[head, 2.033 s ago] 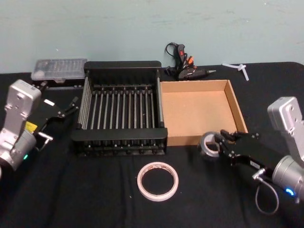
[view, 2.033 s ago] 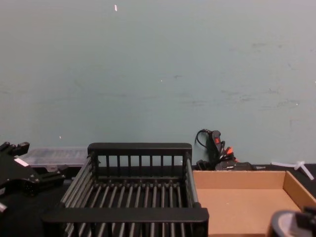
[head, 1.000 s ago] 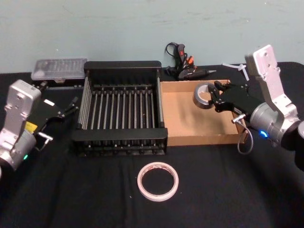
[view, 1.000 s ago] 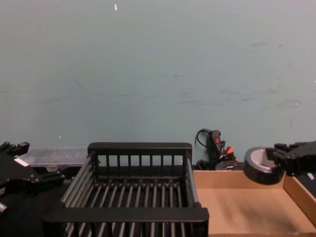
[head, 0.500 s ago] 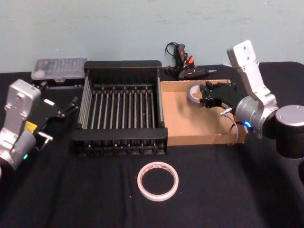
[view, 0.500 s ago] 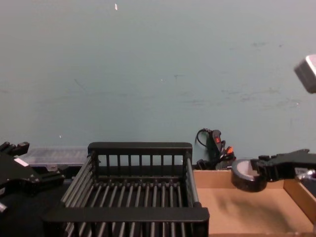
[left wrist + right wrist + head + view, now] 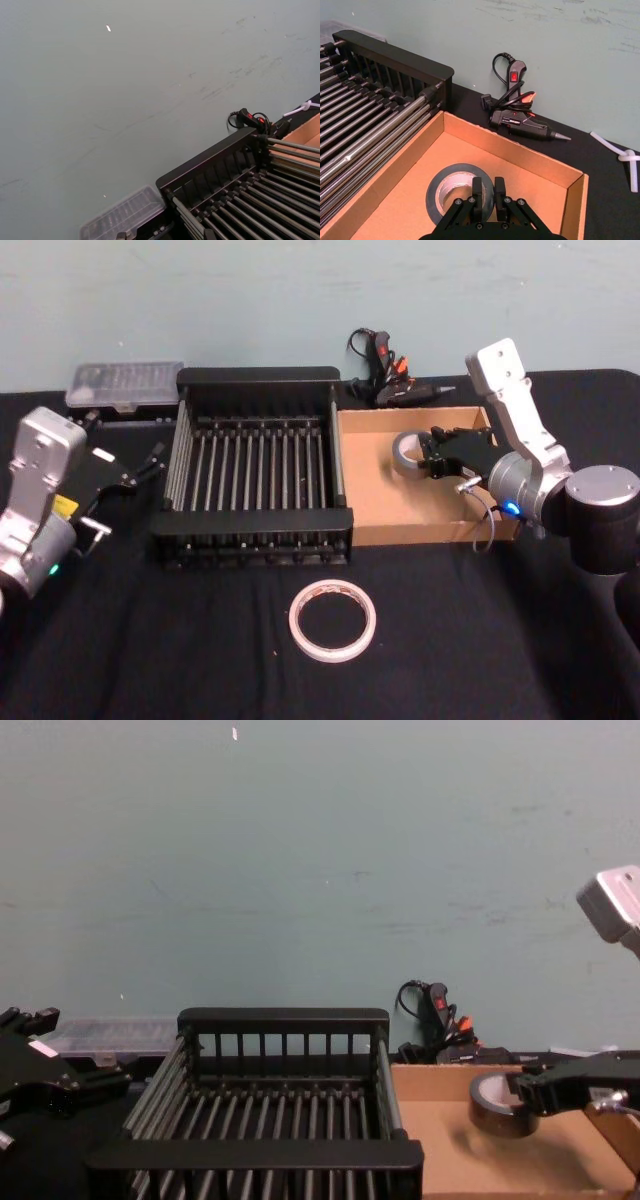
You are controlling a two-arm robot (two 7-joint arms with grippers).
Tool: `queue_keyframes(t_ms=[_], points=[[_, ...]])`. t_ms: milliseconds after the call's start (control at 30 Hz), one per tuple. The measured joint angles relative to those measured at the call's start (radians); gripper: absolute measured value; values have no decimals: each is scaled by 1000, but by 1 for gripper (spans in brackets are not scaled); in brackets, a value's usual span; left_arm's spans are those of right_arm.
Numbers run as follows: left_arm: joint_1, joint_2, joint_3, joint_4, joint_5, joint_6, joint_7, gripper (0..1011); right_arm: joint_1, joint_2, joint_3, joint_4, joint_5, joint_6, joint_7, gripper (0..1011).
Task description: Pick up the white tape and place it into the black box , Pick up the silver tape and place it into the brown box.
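Soft, even indoor light falls from above across the scene, flat and somewhat dim, with no hard glare. The black tabletop swallows detail, and dark parts merge into it. A faint, diffuse shadow lies on the floor of the brown box beneath the silver tape. All views are mildly soft and grainy; the pale wall shows scuffs clearly. In the chest view the near rim of the black box is blurred.

No lettering, label, brand, number or sign can be read on anything here.
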State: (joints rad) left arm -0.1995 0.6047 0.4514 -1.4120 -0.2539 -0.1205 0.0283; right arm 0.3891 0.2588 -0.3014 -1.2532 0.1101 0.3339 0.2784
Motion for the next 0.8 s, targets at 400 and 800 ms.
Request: queue_keyframes(t_ms=[400, 800], points=[[0, 0, 0, 0, 0, 0, 0, 1001, -1, 2, 1, -2, 2, 0, 0, 148], [0, 0, 0, 0, 0, 0, 0, 1001, -2, 3, 1, -4, 4, -1, 0, 203]])
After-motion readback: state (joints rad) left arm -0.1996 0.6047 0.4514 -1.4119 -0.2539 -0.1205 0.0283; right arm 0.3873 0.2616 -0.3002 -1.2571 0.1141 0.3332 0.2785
